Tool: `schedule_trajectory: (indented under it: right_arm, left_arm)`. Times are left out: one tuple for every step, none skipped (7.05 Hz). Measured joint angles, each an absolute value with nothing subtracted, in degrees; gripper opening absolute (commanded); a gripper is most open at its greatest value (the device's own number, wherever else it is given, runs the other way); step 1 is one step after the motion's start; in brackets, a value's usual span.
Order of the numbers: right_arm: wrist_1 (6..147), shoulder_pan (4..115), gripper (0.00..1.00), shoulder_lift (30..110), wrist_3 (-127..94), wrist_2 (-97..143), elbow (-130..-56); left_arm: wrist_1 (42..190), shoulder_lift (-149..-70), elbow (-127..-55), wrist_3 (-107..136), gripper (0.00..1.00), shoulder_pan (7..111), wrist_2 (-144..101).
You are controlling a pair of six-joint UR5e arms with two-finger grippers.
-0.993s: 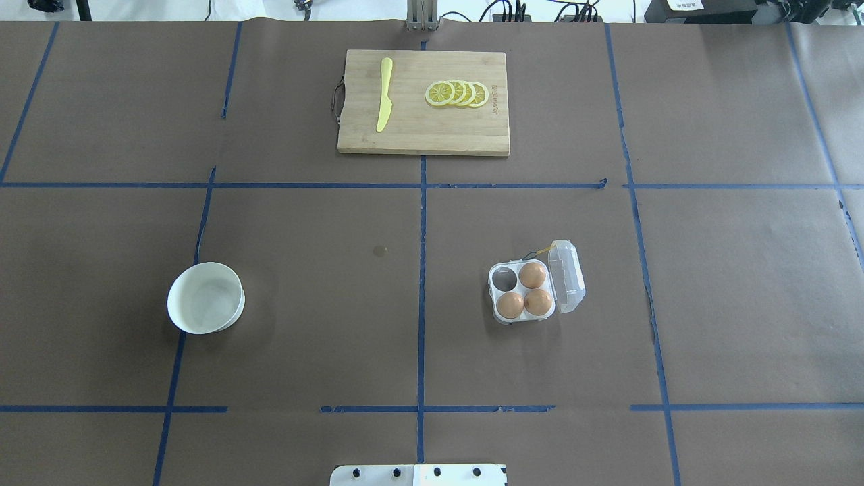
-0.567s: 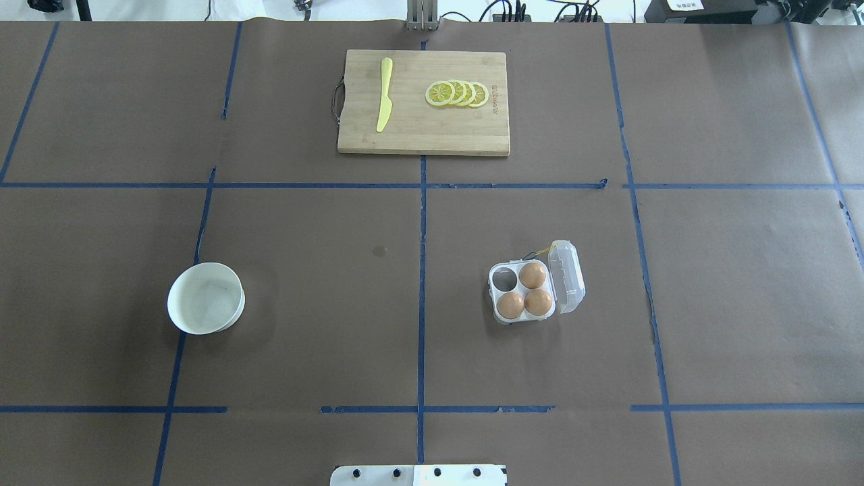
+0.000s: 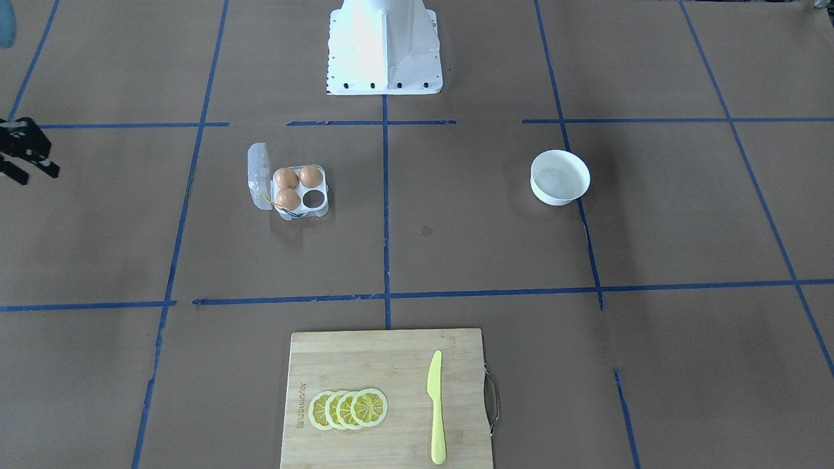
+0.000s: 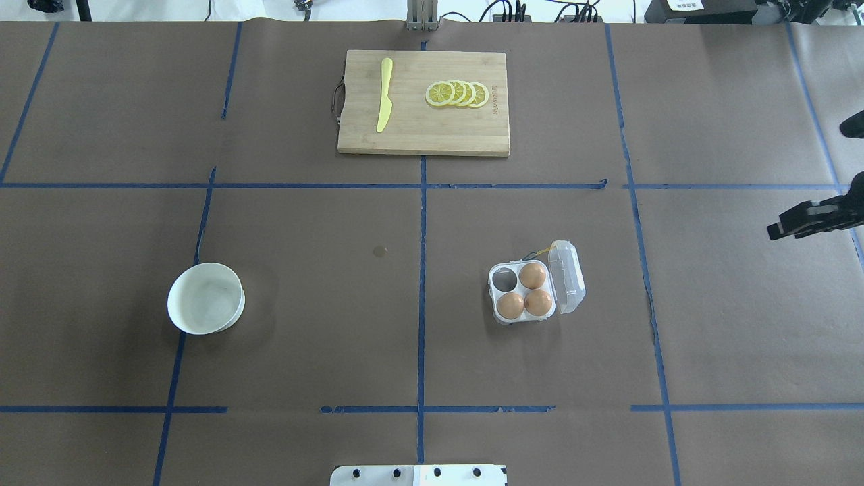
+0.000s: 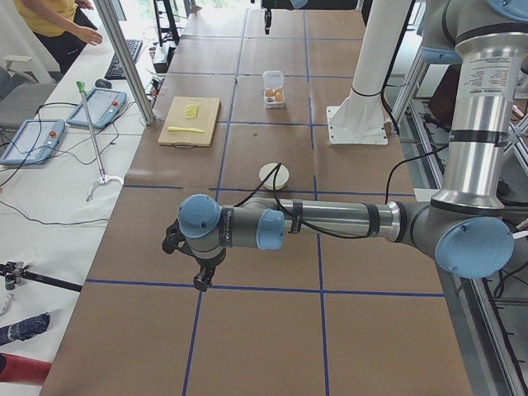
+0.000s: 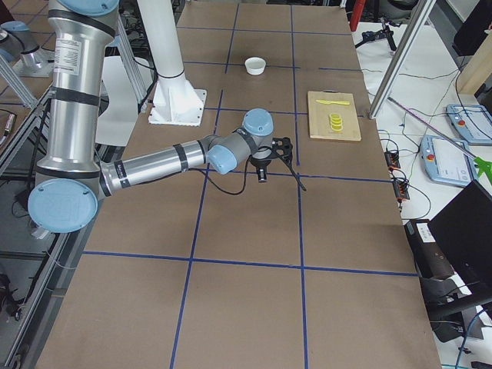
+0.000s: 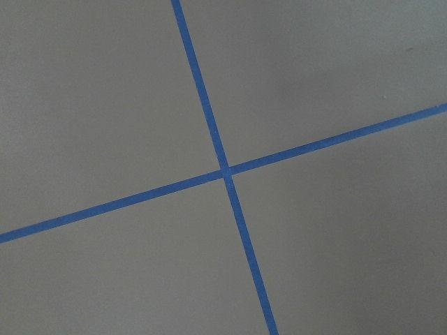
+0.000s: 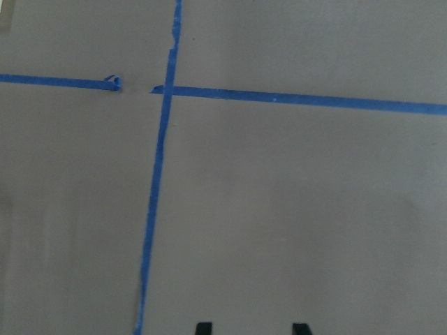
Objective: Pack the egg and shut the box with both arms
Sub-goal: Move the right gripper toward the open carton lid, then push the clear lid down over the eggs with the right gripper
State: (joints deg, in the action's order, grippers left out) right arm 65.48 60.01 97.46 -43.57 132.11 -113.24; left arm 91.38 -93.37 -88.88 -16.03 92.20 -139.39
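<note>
Hanging left gripper (image 5: 196, 268): lower left of the exterior left view, at the end of the near arm, above bare brown worktop (image 4: 304, 337) by a crossing of blue tape (image 7: 225, 171). It is seen from the side only, but it is wide open. It is well apart from every object.
Bowl (image 4: 202, 264): left of centre in the overhead view, white and round, upright, sitting over a tape line.
Cutting board (image 4: 423, 138): top centre of the overhead view, pale wood. A yellow knife (image 4: 383, 94) lies on its left half and a row of overlapping lemon slices (image 4: 457, 93) on its right half.
Box (image 4: 503, 277): right of centre in the overhead view, just right of the middle tape line. It is clear plastic with four cells, and its lid (image 4: 567, 277) is swung open along the right side.
Box contents: one orange-brown egg (image 4: 532, 274) in the upper right cell, another egg (image 4: 510, 304) in the lower left, a third egg (image 4: 538, 302) in the lower right. The upper left cell shows only its dark hollow.
Right gripper (image 8: 251, 329): right edge of the overhead view, well apart from the box. It is about half open and closing, and its black fingertips (image 8: 203, 328) at the bottom of the wrist view have only worktop between them. It grips nothing.
</note>
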Motion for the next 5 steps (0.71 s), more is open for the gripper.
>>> schedule_trajectory:
  right_arm:
    - [60.1, 53.7, 0.00, 95.6, -55.7, 128.4, -113.2]
    - [56.2, 47.5, 0.00, 92.6, -66.7, 123.7, -113.0]
    - [54.5, 41.6, 0.00, 88.5, -74.2, 118.7, -112.3]
    - [54.0, 37.1, 0.00, 83.5, -78.6, 114.4, -110.7]
    - [54.1, 34.3, 0.00, 78.2, -81.0, 111.3, -107.9]
  left_arm:
    - [91.4, -93.7, -88.9, -16.0, 1.00, 92.2, -139.4]
    - [91.4, -93.9, -88.9, -16.0, 1.00, 92.1, -139.4]
    - [91.4, -94.0, -89.0, -16.0, 1.00, 92.1, -139.5]
    - [91.4, -94.0, -89.4, -16.0, 1.00, 92.0, -139.5]
    - [91.4, -94.0, -89.9, -15.9, 1.00, 92.0, -139.5]
